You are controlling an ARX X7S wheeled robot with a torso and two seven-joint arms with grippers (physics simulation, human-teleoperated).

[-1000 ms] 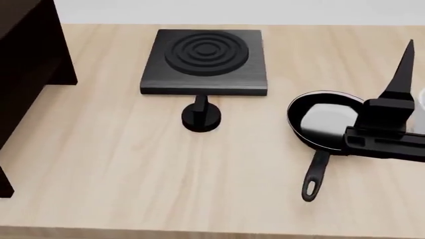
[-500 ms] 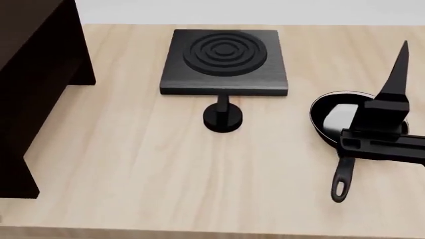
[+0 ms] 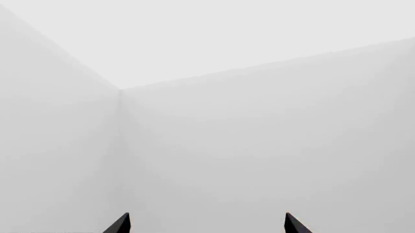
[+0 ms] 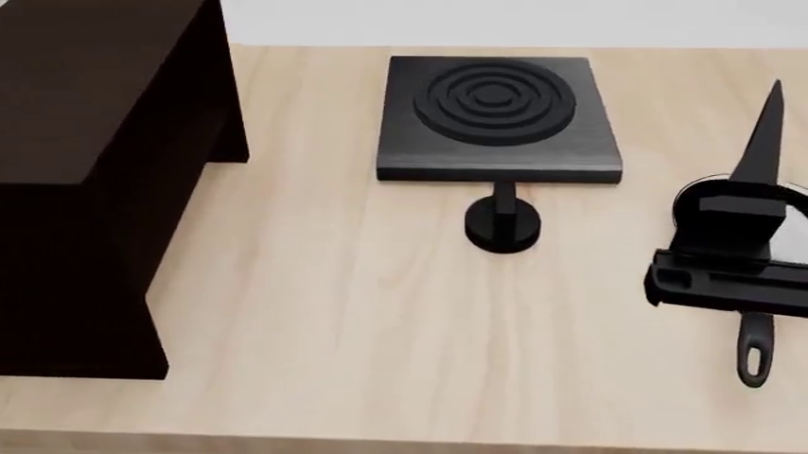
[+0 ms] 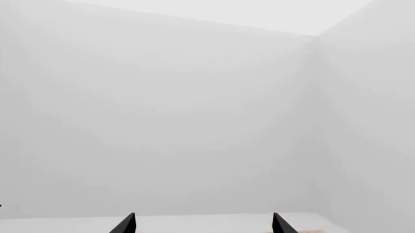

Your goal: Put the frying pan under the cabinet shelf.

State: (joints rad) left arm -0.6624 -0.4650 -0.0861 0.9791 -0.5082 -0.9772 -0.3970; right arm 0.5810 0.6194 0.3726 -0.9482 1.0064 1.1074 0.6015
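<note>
The frying pan (image 4: 793, 242) lies at the right edge of the head view. Only its rim, a strip of whitish inside and its loop-ended handle (image 4: 754, 352) show. My right arm hangs in front of the rest, with one pointed finger (image 4: 762, 142) sticking up. The right gripper (image 5: 202, 224) is open with nothing between its tips and faces pale walls. The cabinet shelf (image 4: 89, 142), dark brown and large, stands at the left. The space under it is hidden. The left gripper (image 3: 206, 225) is open and empty, seen only in its wrist view.
A square black stove plate (image 4: 500, 118) with concentric rings sits at the back of the light wooden table (image 4: 328, 284). A small black round knob (image 4: 502, 225) stands just in front of it. The table's front edge runs along the bottom of the head view.
The head view has swung left: cabinet, stove plate, knob and pan all slid rightwards, and more of the cabinet shows. The right arm now covers more of the pan.
</note>
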